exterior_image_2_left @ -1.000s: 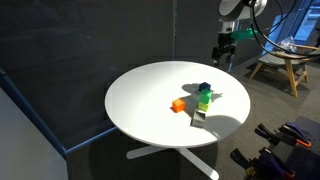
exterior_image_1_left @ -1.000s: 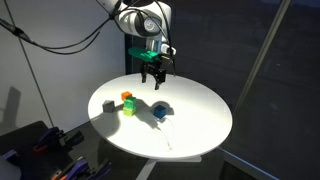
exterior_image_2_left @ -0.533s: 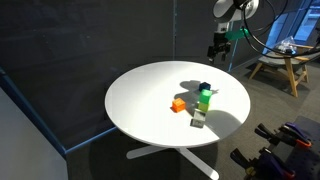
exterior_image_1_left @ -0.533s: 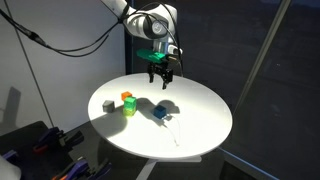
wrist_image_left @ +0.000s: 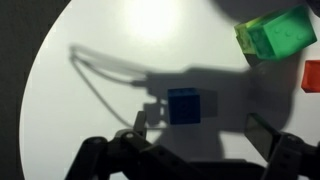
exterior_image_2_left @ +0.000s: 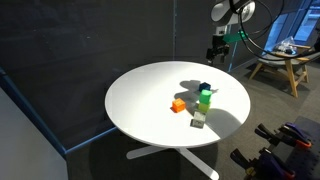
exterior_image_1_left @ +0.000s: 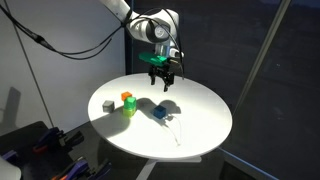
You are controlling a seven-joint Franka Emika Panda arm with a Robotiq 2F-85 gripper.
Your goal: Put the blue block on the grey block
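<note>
In the wrist view the fingers (wrist_image_left: 265,135) stand spread at the bottom edge and pinch nothing. Just beyond them the blue block (wrist_image_left: 183,105) sits alone on the white round worktop (wrist_image_left: 120,40), inside the arm's shadow. From it, the green cube (wrist_image_left: 277,33) lies at 2 o'clock and the orange cube (wrist_image_left: 311,73) at 3 o'clock. In an exterior view the grey block (exterior_image_1_left: 106,104) sits at 9 o'clock from the green cube, well apart from the blue block.

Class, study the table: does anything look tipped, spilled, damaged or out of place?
Nothing stands out. The blue block, yellow block under the green one, orange block and grey block each rest flat on the white table, with no visible spill or damage.
</note>
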